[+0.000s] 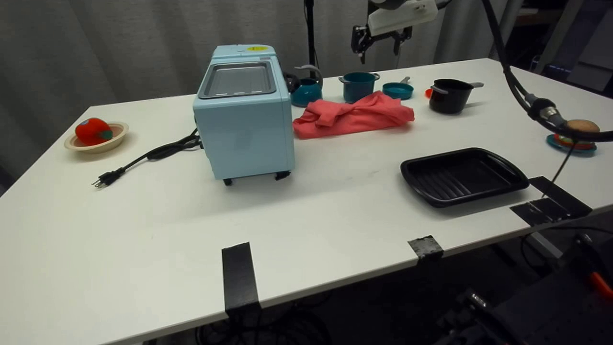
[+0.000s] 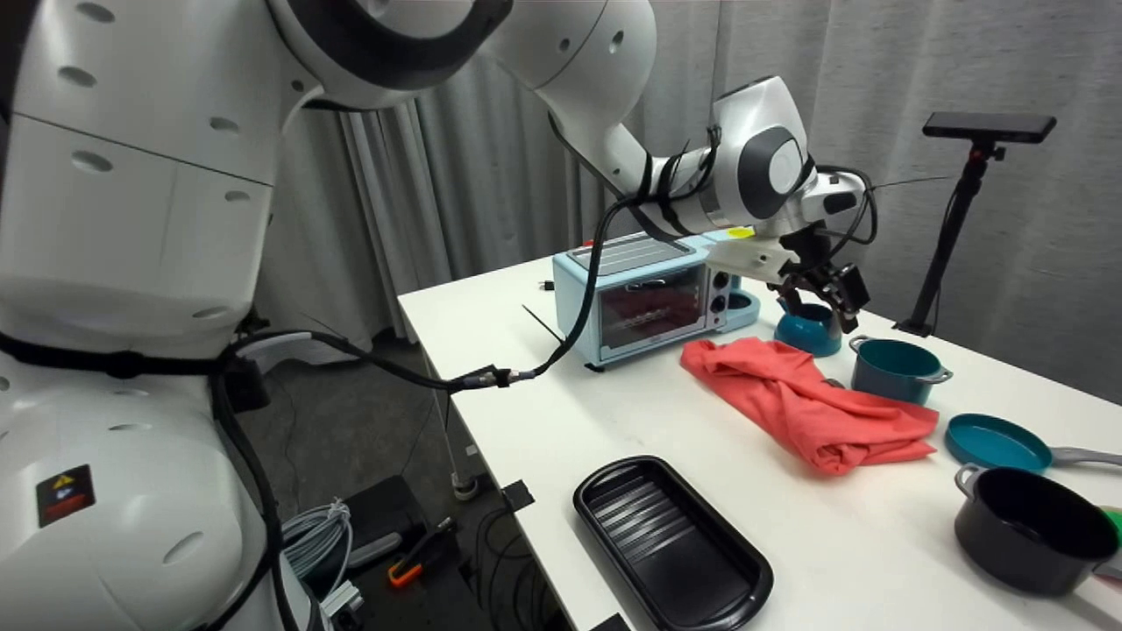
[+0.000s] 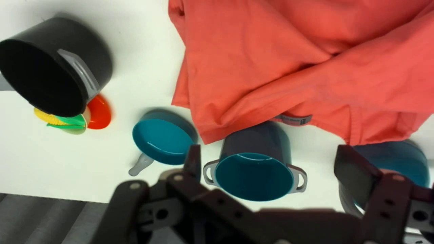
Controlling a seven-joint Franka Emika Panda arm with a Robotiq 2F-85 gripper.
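On the table [image 1: 153, 230] in an exterior view, at the far left, a pale bowl [image 1: 103, 147] held a round red toy [image 1: 92, 132]. To its right a black cord [image 1: 165, 151] ran up to a light blue toaster oven [image 1: 245, 136]. Just past the oven, near the far edge, sat a teal kettle [image 1: 307, 94] with a grey handle. Next along, a crumpled red cloth [image 1: 354, 117] lay in front of the teal pot [image 1: 358, 88]; whether the two touched could not be told. The pot stood upright near the far edge, and the claw [image 1: 380, 53] hung higher, apart from it and well off the tabletop. Its fingers were spread wide, with a broad gap between the tips and nothing gripped. From the wrist camera, the pot showed within that gap: the finger on the left of the view lined up with the edge of a teal pan [image 3: 162, 140], the finger on the right covered part of the kettle, and the cloth spread beyond the fingertips. Right of the pot came that grey-handled pan, then an upright black pot [image 1: 452, 96], which partly hid a toy corn cob [image 3: 49, 118] in the wrist view. Nearer the front edge rested a black baking tray [image 1: 467, 175], and at the far right a toy burger [image 1: 580, 126] sat on a small blue plate [image 1: 556, 143].
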